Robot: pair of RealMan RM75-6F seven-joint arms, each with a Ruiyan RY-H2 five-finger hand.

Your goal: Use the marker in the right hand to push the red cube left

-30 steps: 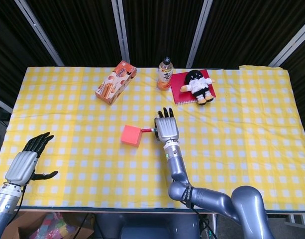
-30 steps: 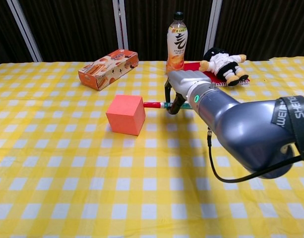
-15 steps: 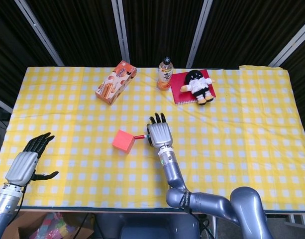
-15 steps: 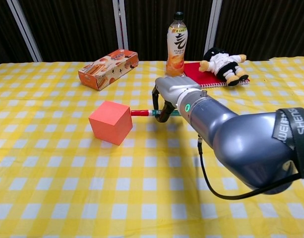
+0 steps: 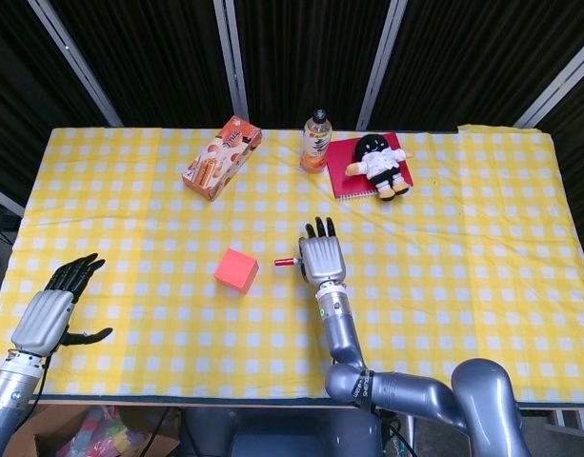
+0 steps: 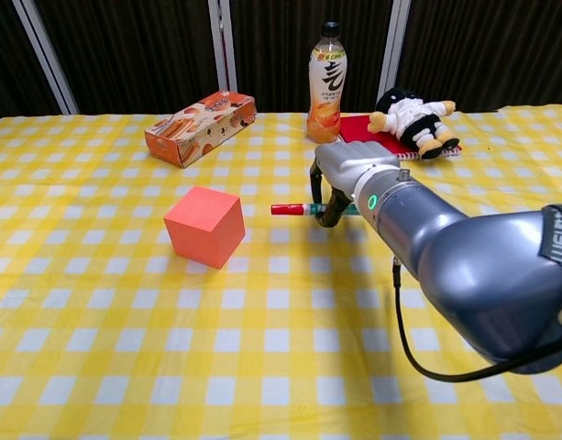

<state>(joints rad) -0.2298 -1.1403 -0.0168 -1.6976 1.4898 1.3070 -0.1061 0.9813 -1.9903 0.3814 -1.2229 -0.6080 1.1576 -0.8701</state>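
Observation:
The red cube (image 5: 236,269) (image 6: 203,225) sits on the yellow checked tablecloth, slightly turned, left of centre. My right hand (image 5: 321,258) (image 6: 349,177) holds a marker (image 5: 287,261) (image 6: 292,209) with a red cap pointing left; the cap tip is a short gap to the right of the cube, not touching it. My left hand (image 5: 55,303) hovers at the table's near left edge, fingers apart and holding nothing; the chest view does not show it.
Along the far side stand an orange snack box (image 5: 222,156) (image 6: 200,126), an orange drink bottle (image 5: 315,141) (image 6: 326,81), and a plush doll (image 5: 380,164) (image 6: 410,115) lying on a red notebook (image 5: 347,157). The table's front edge (image 5: 177,392) runs below.
The cube was pushed left and turned a little. Since half a second ago the cube has stayed put while my right hand drew the marker back to the right, opening a gap.

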